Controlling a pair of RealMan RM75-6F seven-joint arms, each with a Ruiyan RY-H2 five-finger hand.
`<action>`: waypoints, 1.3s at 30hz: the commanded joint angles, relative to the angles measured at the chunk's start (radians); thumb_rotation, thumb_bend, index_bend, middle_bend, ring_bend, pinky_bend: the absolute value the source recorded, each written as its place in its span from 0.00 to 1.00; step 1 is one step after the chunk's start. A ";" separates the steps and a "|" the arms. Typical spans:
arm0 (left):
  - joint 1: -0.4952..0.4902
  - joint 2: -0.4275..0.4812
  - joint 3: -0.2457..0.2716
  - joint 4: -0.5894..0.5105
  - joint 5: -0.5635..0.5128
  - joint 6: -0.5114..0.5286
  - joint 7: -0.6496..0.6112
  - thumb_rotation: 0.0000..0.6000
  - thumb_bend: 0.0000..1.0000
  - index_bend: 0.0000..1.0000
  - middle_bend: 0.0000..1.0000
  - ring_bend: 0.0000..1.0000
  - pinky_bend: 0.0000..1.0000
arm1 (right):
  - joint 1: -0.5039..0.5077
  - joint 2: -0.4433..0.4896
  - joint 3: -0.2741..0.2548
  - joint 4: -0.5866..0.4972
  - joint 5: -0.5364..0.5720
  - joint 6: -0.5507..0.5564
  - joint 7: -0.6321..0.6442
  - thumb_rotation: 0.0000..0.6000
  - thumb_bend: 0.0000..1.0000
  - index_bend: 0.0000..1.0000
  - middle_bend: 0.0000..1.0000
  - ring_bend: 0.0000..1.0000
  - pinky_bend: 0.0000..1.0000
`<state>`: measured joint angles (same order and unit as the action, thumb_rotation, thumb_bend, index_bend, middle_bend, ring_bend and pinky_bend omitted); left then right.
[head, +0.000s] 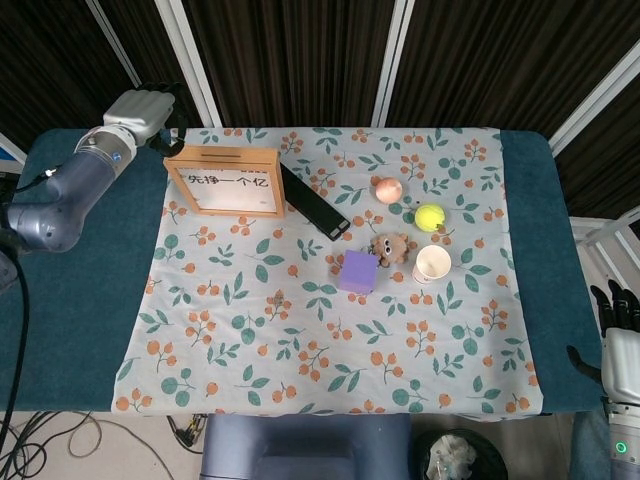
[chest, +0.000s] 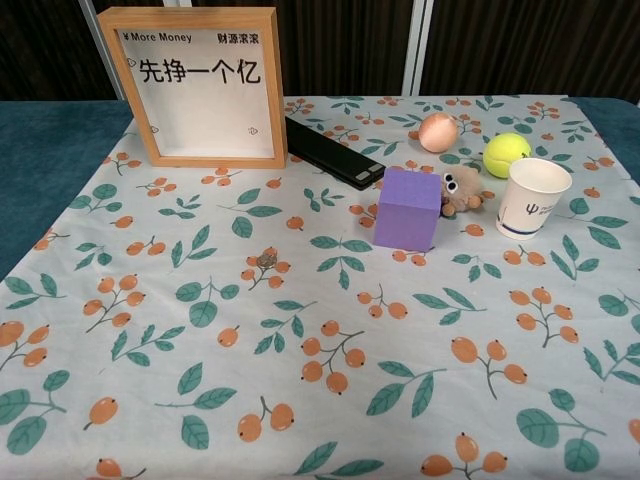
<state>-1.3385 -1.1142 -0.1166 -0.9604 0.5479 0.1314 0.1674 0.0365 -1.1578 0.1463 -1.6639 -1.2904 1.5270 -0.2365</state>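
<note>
The left hand (head: 140, 106) sits at the far left corner of the wooden picture frame (head: 224, 181), just behind its top edge. It holds nothing that can be seen, and its fingers lie on the far side of the palm, so whether they are spread or curled cannot be told. The hand appears only in the head view.

The frame stands upright on the floral cloth (head: 300, 330), its printed face toward the robot. Just to the right of the frame lies a black bar-shaped object (head: 314, 201), set at an angle, one end close to the frame's right side. Further right of the frame rests a peach-coloured egg-shaped item (head: 387, 189), and beyond it a yellow tennis ball (head: 430, 217). In front and to the right of the frame stands a purple cube (head: 358, 271), with a small brown plush toy (head: 392, 247) touching its right side and a white paper cup (head: 432, 264) upright beside that.

The right hand (head: 620, 345) is well apart from the frame, off the near right corner of the table, fingers extended and holding nothing.
</note>
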 joint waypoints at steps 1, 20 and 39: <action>-0.047 -0.094 0.045 0.134 0.006 -0.071 -0.050 1.00 0.62 0.63 0.04 0.00 0.00 | 0.000 -0.003 0.003 0.002 0.004 0.003 -0.008 1.00 0.26 0.13 0.03 0.00 0.00; -0.090 -0.278 0.015 0.409 0.150 -0.208 -0.194 1.00 0.61 0.58 0.04 0.00 0.00 | -0.006 -0.006 0.016 0.004 0.023 0.017 -0.022 1.00 0.26 0.13 0.03 0.00 0.00; -0.092 -0.291 -0.038 0.394 0.278 -0.219 -0.261 1.00 0.58 0.56 0.03 0.00 0.00 | -0.005 -0.003 0.019 -0.004 0.036 0.012 -0.033 1.00 0.26 0.13 0.03 0.00 0.00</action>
<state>-1.4306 -1.4030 -0.1531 -0.5673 0.8212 -0.0861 -0.0897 0.0311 -1.1605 0.1652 -1.6674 -1.2542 1.5386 -0.2690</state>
